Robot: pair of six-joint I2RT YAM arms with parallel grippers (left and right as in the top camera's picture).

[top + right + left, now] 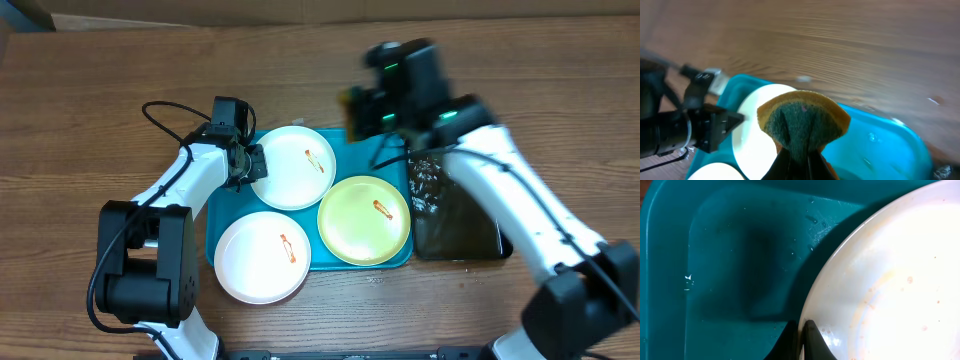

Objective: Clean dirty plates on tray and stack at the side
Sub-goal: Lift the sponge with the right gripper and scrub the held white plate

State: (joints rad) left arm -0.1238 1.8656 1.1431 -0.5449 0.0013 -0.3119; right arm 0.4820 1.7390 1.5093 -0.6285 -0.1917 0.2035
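Observation:
Three dirty plates lie on the turquoise tray (222, 205), each with an orange-red smear: a white plate (293, 166) at the back, a second white plate (262, 256) at the front left, and a pale yellow plate (364, 218) at the front right. My left gripper (250, 166) is shut on the left rim of the back white plate (890, 280), one finger above and one below the rim (801, 340). My right gripper (801, 157) is shut on a yellow sponge with a green scouring face (802, 120), held above the tray's back right corner (365, 110).
A black tray (455, 225) with wet foam lies right of the turquoise tray, under the right arm. Bare wooden table surrounds both trays. The left arm's base (234, 353) stands at the front left.

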